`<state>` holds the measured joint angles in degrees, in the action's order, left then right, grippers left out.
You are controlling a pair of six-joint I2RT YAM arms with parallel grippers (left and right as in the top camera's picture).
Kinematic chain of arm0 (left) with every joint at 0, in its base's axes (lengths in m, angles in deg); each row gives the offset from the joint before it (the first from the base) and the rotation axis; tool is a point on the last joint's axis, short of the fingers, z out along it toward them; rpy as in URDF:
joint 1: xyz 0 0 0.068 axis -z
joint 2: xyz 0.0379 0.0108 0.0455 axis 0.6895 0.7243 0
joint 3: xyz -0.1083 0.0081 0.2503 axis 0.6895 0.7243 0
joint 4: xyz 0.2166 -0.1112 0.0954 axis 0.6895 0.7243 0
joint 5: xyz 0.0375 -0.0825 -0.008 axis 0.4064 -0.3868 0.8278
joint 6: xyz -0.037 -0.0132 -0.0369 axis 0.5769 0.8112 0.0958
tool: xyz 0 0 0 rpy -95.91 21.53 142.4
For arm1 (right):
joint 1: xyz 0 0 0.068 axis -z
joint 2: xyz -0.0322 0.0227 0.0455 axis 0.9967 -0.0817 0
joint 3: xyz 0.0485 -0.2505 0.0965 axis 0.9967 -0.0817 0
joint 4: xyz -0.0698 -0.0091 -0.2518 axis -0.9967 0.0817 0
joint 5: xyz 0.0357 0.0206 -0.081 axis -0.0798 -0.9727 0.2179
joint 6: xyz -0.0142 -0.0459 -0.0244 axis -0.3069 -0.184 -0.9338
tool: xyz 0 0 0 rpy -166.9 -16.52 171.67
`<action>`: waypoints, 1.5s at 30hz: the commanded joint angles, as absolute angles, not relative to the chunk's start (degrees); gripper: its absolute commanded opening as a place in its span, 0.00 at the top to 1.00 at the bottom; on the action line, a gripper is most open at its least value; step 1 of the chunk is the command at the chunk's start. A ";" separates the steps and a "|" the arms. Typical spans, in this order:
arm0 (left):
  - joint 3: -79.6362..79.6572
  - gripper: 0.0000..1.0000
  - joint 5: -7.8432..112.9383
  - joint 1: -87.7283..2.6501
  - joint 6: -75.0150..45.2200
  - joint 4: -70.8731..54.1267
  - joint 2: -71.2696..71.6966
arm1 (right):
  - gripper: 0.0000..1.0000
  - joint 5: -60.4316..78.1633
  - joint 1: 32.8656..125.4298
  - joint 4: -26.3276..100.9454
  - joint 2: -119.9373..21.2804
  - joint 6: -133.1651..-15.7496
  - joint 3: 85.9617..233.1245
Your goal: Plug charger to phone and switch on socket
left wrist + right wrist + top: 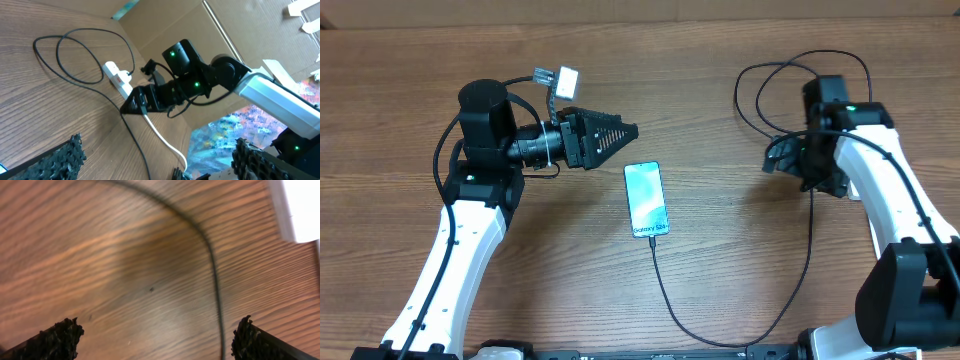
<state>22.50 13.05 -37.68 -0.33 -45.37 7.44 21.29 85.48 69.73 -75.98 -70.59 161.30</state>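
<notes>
wooden table [740, 280], overhead: brown grain; the two arms stand over it, well apart.
phone [646, 198], overhead: flat near the middle of the table, teal screen up, just below and right of the left gripper [620, 130], not touching it.
charger [665, 300], overhead: the thin black cable meets the phone's lower edge, runs down, bends right, climbs under the right arm and loops at the top right; cannot tell if the tip is fully seated.
left gripper, overhead: points right, seen side-on, so its spread cannot be read from this view.
right gripper [780, 158], overhead: points down, low over the cable; too dark to tell its spread.
socket [117, 79], left wrist: white strip with a red mark, lying on the table by the cardboard wall [165, 25]; its thick white cord [165, 142] trails toward the camera.
right gripper, left wrist: tip just beside the socket's near end; contact cannot be told.
charger, left wrist: loops on the table left of the socket.
left fingers [62, 157], left wrist: ridged black pads at the bottom corners, spread wide, nothing between them.
right fingers [55, 342], right wrist: pads at both bottom corners, spread wide, empty.
charger, right wrist: one curved strand on the wood between the pads, nearer the right one.
white shape [305, 210], right wrist: blurred at the top right corner; cannot tell what it is.
</notes>
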 commanded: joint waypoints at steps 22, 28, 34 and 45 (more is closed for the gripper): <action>21.04 0.00 12.29 -37.65 -1.27 -45.56 6.45 | 0.00 21.55 103.97 57.38 -77.47 -65.45 161.81; 21.04 0.00 12.29 -37.65 -1.27 -45.56 6.45 | 0.00 21.55 105.85 56.18 -78.30 -64.12 161.81; 21.02 0.00 12.29 -37.65 -1.27 -45.56 6.45 | 0.00 21.27 110.00 55.77 -81.93 -61.52 161.81; 21.04 0.00 12.29 -37.65 -1.27 -45.56 6.45 | 0.00 17.18 114.85 51.44 -86.39 -61.52 161.81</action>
<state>22.50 13.07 -37.68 -0.35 -45.37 7.44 19.15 114.72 52.36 -86.32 -62.17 161.30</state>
